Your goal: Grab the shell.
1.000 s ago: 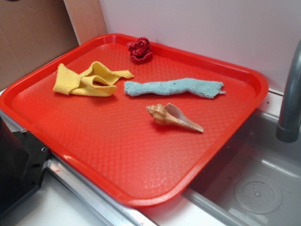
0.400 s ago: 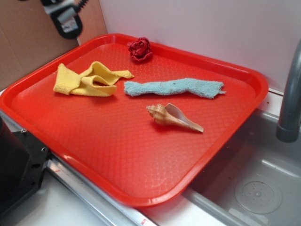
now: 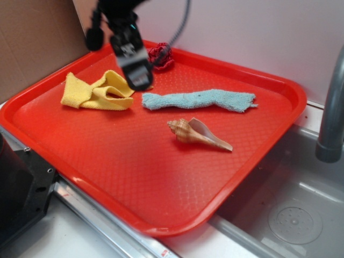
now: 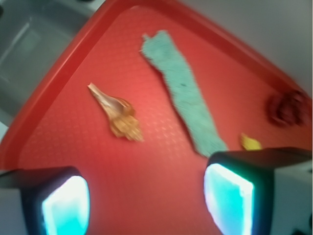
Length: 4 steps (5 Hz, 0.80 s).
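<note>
Gripper (image 3: 138, 80) now lower, over bare tray; only wrist view shows fingers (image 4: 63, 205) spread, empty, shell (image 4: 117, 113) ahead.

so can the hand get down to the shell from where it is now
Probably yes. The hand is open and empty above the tray, and the shell lies alone, apart from the blue cloth, nothing over it.

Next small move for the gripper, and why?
Probably travel across the tray until it is over the shell. The gripper hangs open above bare tray, not far from the shell, which lies alone and untouched. In the wrist view the shell sits ahead, left of center.
</note>
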Motion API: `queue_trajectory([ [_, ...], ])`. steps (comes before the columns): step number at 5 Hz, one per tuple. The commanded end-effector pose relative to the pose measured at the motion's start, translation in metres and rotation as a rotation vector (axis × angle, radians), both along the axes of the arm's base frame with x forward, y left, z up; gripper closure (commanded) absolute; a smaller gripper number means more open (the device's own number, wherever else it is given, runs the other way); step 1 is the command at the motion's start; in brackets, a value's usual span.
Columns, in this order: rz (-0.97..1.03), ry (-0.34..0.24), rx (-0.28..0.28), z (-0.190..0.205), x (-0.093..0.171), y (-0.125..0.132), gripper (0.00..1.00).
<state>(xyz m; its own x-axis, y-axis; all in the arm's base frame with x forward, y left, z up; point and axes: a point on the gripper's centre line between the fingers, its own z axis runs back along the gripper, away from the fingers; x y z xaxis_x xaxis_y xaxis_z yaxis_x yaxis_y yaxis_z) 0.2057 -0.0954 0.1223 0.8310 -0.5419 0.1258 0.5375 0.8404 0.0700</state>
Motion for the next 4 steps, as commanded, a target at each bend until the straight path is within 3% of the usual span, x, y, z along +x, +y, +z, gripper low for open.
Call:
queue_trajectory([
  [1,-0.055,0.068,0.042,-0.048,0.017,-0.023,0.0],
  [2,-0.033,0.111,0.089,-0.073,0.023,-0.021,0.0],
  [3,-0.017,0.148,0.1,-0.089,0.03,-0.02,0.0],
  [4,-0.011,0.157,0.131,-0.098,0.037,-0.019,1.0],
])
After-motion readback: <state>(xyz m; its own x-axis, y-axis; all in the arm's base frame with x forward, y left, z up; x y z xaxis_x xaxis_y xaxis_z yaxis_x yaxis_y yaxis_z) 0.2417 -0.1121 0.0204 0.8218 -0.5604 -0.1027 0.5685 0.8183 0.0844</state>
